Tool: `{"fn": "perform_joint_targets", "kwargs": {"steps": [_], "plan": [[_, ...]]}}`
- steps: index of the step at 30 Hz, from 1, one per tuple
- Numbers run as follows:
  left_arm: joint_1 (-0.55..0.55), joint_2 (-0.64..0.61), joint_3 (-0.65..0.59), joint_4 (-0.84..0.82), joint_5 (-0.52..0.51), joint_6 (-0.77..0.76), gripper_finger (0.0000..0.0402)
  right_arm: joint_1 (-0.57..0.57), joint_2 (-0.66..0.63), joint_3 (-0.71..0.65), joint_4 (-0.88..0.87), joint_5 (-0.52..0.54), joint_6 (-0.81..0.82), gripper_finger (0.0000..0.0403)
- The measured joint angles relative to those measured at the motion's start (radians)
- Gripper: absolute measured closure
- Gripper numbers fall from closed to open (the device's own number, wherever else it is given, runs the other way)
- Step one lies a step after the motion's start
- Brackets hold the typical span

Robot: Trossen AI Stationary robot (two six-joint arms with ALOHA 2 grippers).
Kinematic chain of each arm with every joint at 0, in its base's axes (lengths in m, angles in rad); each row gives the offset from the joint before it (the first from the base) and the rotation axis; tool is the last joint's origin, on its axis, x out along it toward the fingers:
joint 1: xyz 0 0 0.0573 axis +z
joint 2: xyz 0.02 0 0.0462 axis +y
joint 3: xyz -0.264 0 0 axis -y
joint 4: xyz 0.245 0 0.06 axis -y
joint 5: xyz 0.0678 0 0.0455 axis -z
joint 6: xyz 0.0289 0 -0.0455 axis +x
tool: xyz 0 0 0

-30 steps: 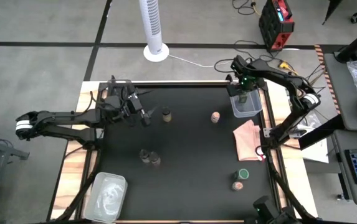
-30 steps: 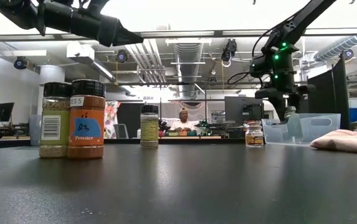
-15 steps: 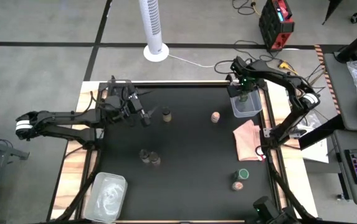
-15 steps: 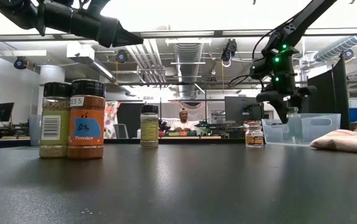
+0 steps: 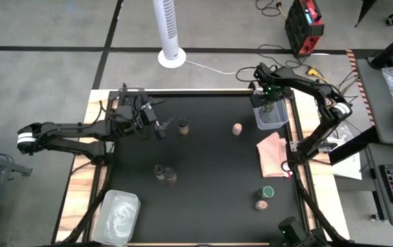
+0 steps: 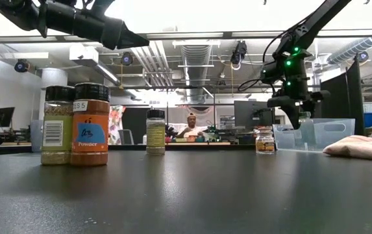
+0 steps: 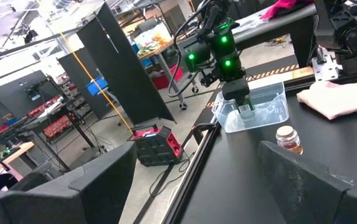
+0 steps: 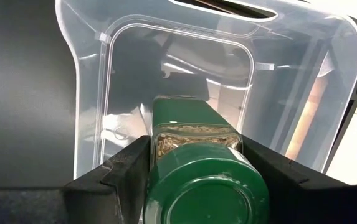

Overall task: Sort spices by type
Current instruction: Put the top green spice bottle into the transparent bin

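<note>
My right gripper (image 5: 268, 104) points down into a clear tub (image 5: 278, 122) at the table's far right and is shut on a green-lidded spice jar (image 8: 206, 186). My left gripper (image 5: 160, 130) hovers level at the far left, open, with nothing between its fingers (image 7: 103, 180). Just to its right a dark-lidded jar (image 5: 183, 126) stands on the black mat, and a pinkish-topped jar (image 5: 237, 129) stands farther right. Two jars (image 5: 164, 173) stand side by side left of centre. A green-lidded jar (image 5: 267, 192) and a pinkish-brown one (image 5: 260, 204) stand near right. My right gripper pinches the green-lidded jar between its two fingers, on the sides of the glass just under the lid (image 8: 194, 140). The fingers come from above, pointing down. The jar stands upright, lid up, inside the tub; whether its base rests on the tub's floor is hidden.
A pink cloth (image 5: 275, 152) lies on the mat just nearer than the tub. A second clear tub (image 5: 117, 216) sits at the near left corner. The mat's middle (image 5: 210, 165) is bare. A person (image 6: 190, 125) sits in the room beyond the table.
</note>
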Motion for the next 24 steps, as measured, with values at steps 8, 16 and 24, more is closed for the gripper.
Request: {"fn": "perform_joint_targets", "kwargs": {"steps": [8, 16, 24], "plan": [[0.000, 0.000, 0.000, 0.000, 0.000, 0.000, 0.0082, 0.000, 0.000, -0.003, -0.001, 0.016, 0.006, 0.0187], [0.000, 0.000, 0.000, 0.000, 0.000, 0.000, 0.0082, 0.000, 0.000, -0.006, -0.001, 0.019, 0.034, 0.0179], [0.000, 0.000, 0.000, 0.000, 0.000, 0.005, 0.0082, 0.000, 0.001, -0.009, -0.001, 0.019, 0.045, 0.0133]]}}
